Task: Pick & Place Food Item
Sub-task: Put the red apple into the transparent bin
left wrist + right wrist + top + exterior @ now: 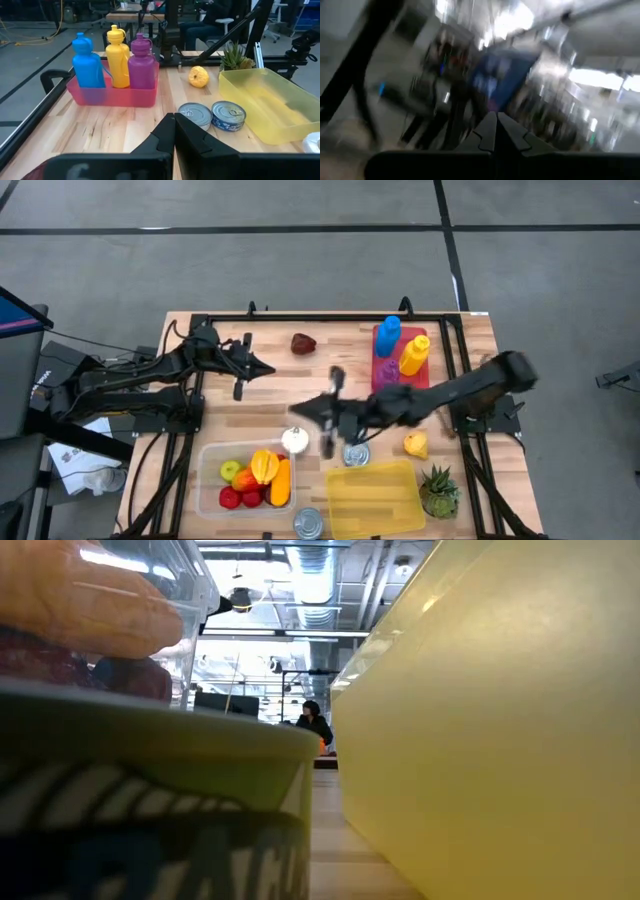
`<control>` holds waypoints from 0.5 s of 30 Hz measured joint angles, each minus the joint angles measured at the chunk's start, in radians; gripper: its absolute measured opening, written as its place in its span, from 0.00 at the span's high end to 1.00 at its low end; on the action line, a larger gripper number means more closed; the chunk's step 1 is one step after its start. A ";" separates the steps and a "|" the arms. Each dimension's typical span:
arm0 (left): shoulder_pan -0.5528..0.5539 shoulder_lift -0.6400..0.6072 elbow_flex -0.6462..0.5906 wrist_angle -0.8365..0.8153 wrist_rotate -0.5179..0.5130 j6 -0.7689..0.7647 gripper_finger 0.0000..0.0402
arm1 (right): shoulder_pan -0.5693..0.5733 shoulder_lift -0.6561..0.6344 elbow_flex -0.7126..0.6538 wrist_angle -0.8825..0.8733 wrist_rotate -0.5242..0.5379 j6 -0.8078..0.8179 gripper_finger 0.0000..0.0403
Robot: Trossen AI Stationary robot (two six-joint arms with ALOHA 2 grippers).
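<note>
near: tin can (150,810) by yellow tray (500,720) | right end effector (300,412) closed, empty, over tabletop middle | left end effector (262,369) closed, waiting | red food (303,343) far side | tip: open wide first, drop slowly

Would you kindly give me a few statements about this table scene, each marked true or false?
1. Three bottles stand in the red tray. True.
2. The yellow bin holds fruit. False: it looks empty; the fruit is in the clear tub.
3. The left pincer is shut. True.
4. The lemon lies inside the red tray. False: it lies on the table near the plant.
5. The right pincer holds a can. False: it is shut on nothing.
</note>
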 joint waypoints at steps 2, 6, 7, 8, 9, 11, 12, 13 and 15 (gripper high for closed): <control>0.000 0.014 0.000 0.003 -0.022 -0.004 1.00 | 0.000 -0.119 -0.090 -0.141 0.054 0.098 1.00; 0.000 0.086 0.033 -0.029 -0.131 -0.005 0.99 | 0.004 -0.319 -0.290 -0.253 0.123 0.280 1.00; 0.000 0.109 0.048 -0.042 -0.135 -0.006 0.99 | 0.010 -0.351 -0.340 -0.267 0.138 0.313 1.00; -0.001 0.137 0.065 -0.054 -0.136 -0.006 0.98 | 0.017 -0.384 -0.388 -0.283 0.155 0.340 1.00; -0.005 0.166 0.083 -0.070 -0.136 -0.006 0.96 | 0.027 -0.419 -0.434 -0.292 0.174 0.363 1.00; -0.016 0.234 0.126 -0.098 -0.141 -0.005 0.91 | 0.047 -0.498 -0.506 -0.293 0.209 0.405 1.00; -0.022 0.264 0.150 -0.120 -0.154 -0.003 0.88 | 0.055 -0.536 -0.538 -0.297 0.225 0.424 1.00; -0.026 0.292 0.179 -0.156 -0.164 0.008 0.83 | 0.063 -0.566 -0.570 -0.301 0.240 0.444 1.00; -0.035 0.353 0.251 -0.237 -0.205 0.040 0.74 | 0.068 -0.611 -0.624 -0.330 0.260 0.472 1.00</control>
